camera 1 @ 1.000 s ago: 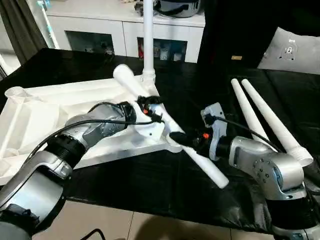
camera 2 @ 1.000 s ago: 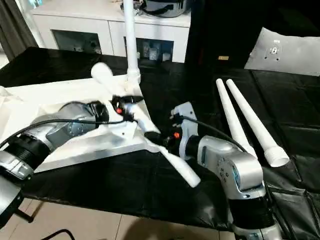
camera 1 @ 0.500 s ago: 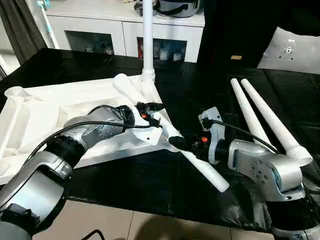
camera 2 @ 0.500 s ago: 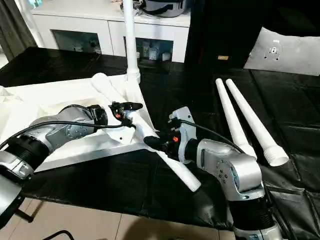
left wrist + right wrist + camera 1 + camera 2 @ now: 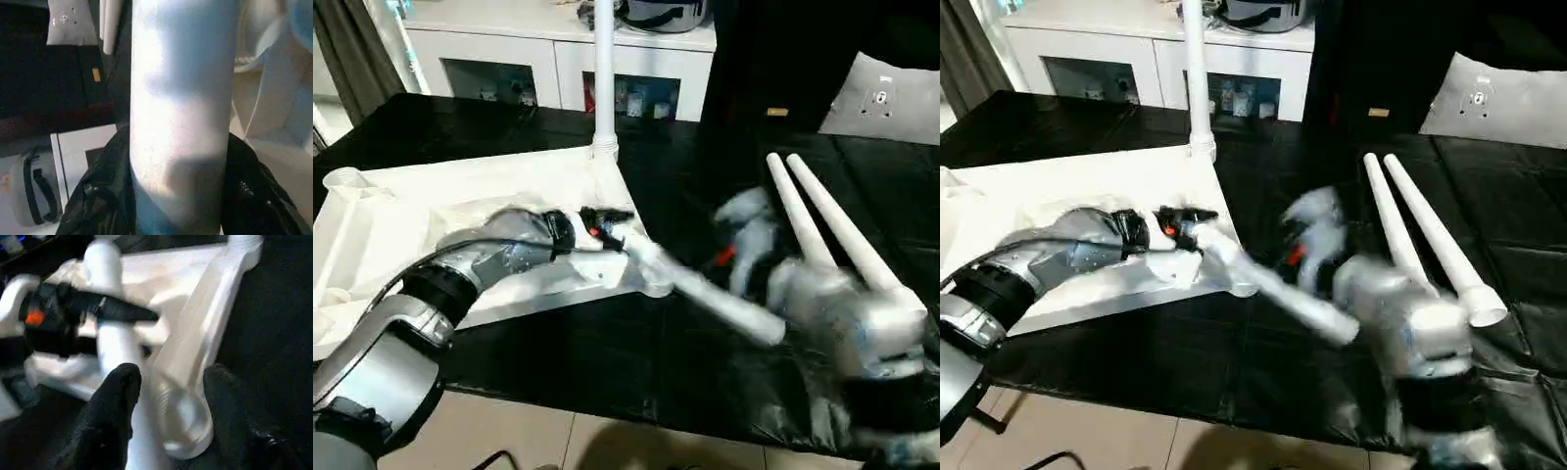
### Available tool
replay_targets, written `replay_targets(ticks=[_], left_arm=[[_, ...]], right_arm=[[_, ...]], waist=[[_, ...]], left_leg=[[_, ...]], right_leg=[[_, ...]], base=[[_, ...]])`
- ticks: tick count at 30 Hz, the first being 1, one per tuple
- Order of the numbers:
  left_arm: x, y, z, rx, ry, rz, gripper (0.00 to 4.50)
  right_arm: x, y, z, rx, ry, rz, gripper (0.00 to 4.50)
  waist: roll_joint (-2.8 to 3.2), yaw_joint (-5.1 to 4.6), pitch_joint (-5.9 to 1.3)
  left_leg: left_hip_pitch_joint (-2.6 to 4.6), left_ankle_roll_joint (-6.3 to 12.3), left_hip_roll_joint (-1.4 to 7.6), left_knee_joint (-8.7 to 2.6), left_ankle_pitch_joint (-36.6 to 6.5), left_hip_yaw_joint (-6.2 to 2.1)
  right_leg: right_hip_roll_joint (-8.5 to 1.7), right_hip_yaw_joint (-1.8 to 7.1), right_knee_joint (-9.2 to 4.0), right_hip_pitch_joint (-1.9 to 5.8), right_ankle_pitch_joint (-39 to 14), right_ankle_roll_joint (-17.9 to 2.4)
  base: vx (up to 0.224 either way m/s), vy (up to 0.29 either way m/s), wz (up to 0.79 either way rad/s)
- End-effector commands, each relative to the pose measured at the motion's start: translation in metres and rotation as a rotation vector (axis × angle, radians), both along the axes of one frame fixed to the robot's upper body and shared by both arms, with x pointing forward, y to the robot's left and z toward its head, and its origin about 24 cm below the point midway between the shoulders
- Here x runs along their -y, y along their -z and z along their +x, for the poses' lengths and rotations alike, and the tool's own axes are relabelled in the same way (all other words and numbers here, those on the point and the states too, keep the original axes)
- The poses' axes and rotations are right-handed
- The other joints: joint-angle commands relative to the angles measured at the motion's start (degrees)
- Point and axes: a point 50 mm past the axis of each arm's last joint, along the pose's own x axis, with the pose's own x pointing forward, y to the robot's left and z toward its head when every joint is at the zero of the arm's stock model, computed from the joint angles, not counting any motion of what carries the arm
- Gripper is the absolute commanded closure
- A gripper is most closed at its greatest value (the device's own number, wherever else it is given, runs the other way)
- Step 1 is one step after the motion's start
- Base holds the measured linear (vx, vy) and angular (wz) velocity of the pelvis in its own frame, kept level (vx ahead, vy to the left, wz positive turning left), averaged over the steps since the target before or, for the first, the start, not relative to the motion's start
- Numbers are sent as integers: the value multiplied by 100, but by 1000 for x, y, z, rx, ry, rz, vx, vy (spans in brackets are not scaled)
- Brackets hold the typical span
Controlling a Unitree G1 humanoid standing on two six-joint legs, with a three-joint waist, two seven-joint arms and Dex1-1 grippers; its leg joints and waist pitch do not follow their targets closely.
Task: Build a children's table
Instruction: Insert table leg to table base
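Leg [image 5: 705,294] | grasped by left pincer [image 5: 625,227], long axis slanting across corner socket [image 5: 183,418] | right pincer [image 5: 168,391] released, beside socket

Shiny silver left arm [image 5: 460,269] with round joints, thin black cable looping along it, black band near the wrist, left gripper [image 5: 612,217] with black fingers and a small orange-red spot, silver right arm [image 5: 842,313] blurry, right gripper fingers [image 5: 115,401] black and rounded
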Motion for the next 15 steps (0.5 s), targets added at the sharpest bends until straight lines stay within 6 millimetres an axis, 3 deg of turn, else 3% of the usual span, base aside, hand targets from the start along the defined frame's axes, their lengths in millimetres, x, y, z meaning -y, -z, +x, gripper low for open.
replay_targets(ticks=[1, 4, 6, 11, 13, 15], left_arm=[[1, -4, 2, 2, 3, -10, 264], [-2, -5, 4, 2, -15, -15, 266], [-3, -5, 4, 2, -19, -19, 266], [-8, -10, 10, -32, -92, -94, 266], [-14, -14, 15, -122, -194, -221, 266], [-17, -16, 19, -179, -251, -298, 266]], right_arm=[[3, -1, 2, 7, 23, 11, 186], [8, -6, 6, 36, 52, 26, 149], [10, -7, 7, 47, 67, 31, 149], [37, -42, 23, 267, 233, 138, 106], [59, -65, 26, 393, 323, 201, 82], [65, -75, 23, 443, 319, 228, 73]], waist=[[-46, 18, -451], [-46, 19, -450], [-43, 16, -454], [-31, 16, -461], [-43, 29, -469], [-38, 58, -474]], left_leg=[[1, 17, 162, -348, -667, -47], [0, 16, 167, -350, -672, -49], [9, 11, 164, -349, -680, -48], [15, 10, 156, -339, -693, -31], [20, 41, 129, -330, -640, -5], [15, 115, 119, -326, -542, -2]], right_leg=[[-420, 288, -356, 364, -1496, -759], [-423, 286, -359, 366, -1522, -761], [-421, 285, -363, 365, -1552, -747], [-423, 288, -355, 353, -1507, -799], [-426, 289, -357, 366, -1431, -879], [-409, 281, -332, 382, -1265, -979]], base=[[0, 0, 0], [0, 0, 0], [0, 0, 0], [0, 0, 0], [0, 0, 0], [0, 0, 0]])
